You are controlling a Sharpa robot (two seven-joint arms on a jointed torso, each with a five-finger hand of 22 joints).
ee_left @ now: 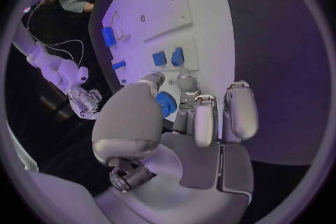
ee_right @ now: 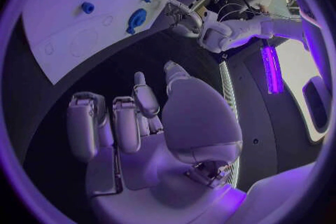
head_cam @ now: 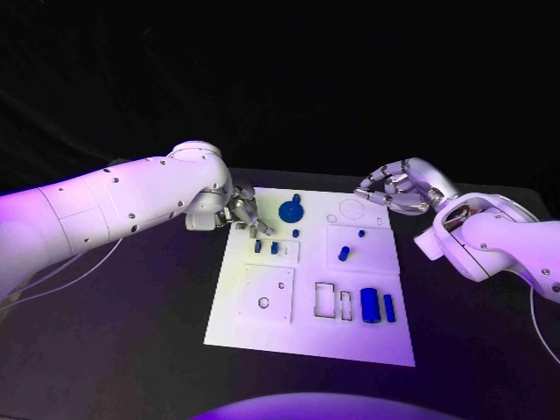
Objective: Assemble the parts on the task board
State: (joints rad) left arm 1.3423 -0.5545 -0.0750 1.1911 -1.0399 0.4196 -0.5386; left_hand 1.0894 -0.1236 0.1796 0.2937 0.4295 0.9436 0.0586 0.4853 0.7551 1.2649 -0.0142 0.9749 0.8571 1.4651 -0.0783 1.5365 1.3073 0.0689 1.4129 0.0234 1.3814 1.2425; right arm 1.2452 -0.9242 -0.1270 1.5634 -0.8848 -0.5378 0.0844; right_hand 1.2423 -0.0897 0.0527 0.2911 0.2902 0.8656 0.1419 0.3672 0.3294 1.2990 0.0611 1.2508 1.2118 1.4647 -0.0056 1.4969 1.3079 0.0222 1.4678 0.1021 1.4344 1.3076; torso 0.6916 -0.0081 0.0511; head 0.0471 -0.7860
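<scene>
**Both robot hands empty at the far end of the task board**

From my station I see the black bench [head_cam: 129, 350] carrying the white task board [head_cam: 308, 341], which lies lengthwise between the two arms. My left robot hand [head_cam: 245, 215] sits at the board's far left corner, fingers apart and holding nothing; in the left wrist view its fingertips [ee_left: 187, 79] hang just over a round blue part [ee_left: 166, 104]. My right robot hand [head_cam: 394, 189] hovers off the far right corner, fingers loosely curled but spread, nothing in them.

Nothing lies between either hand and the parts. On the board, the round blue disc with a small tab [head_cam: 290, 210] sits near the far edge, two short blue pegs [head_cam: 266, 248] stand side by side on a raised plate left of centre, a small blue piece [head_cam: 343, 254] lies to their right, and a blue cylinder [head_cam: 370, 305] with a slimmer blue bar [head_cam: 388, 306] beside it sits near the right edge next to two rectangular cut-outs [head_cam: 332, 301].

I can read no writing or labels.
</scene>
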